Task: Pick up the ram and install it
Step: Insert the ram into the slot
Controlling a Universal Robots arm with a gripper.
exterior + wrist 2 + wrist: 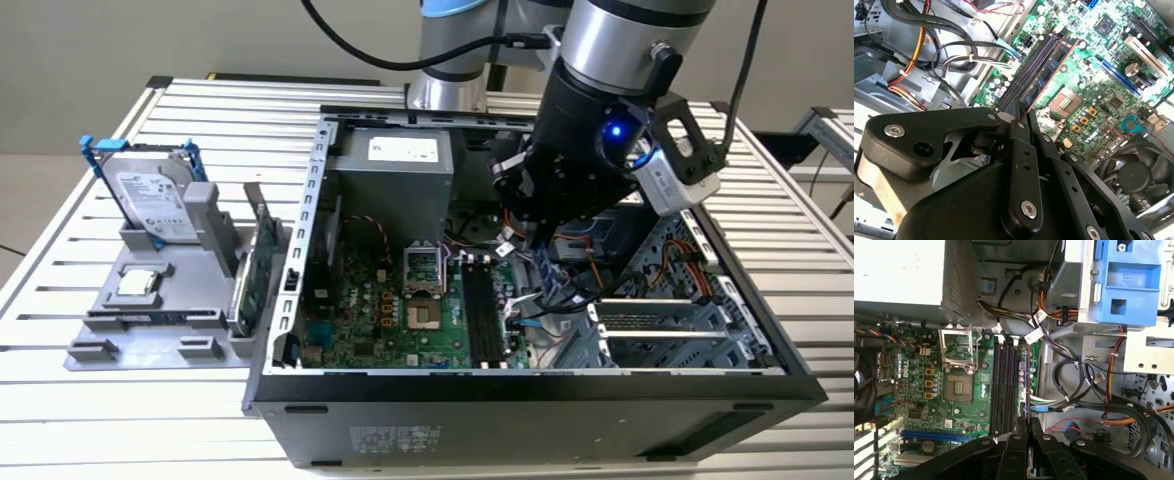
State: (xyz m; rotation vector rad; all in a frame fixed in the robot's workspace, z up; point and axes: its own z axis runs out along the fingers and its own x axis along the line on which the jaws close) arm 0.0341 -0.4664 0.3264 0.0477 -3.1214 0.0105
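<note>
Misalignment is looming as the main risk: the black end effector [1029, 425], fingers narrowed around the long dark blue-green ram stick [1054, 65], is holding it just beside the empty black memory slots [1004, 385] on the green motherboard [969, 412]; tilted pressing could be jamming it.

Arm [607, 90] is reaching down into open computer case [534, 410] on slatted table [107, 425]. Tool [523, 245] is hanging among cables above motherboard [380, 310]. Hard drive [150, 205] is standing in grey holder [134, 312], well apart, at the exterior view's left.
</note>
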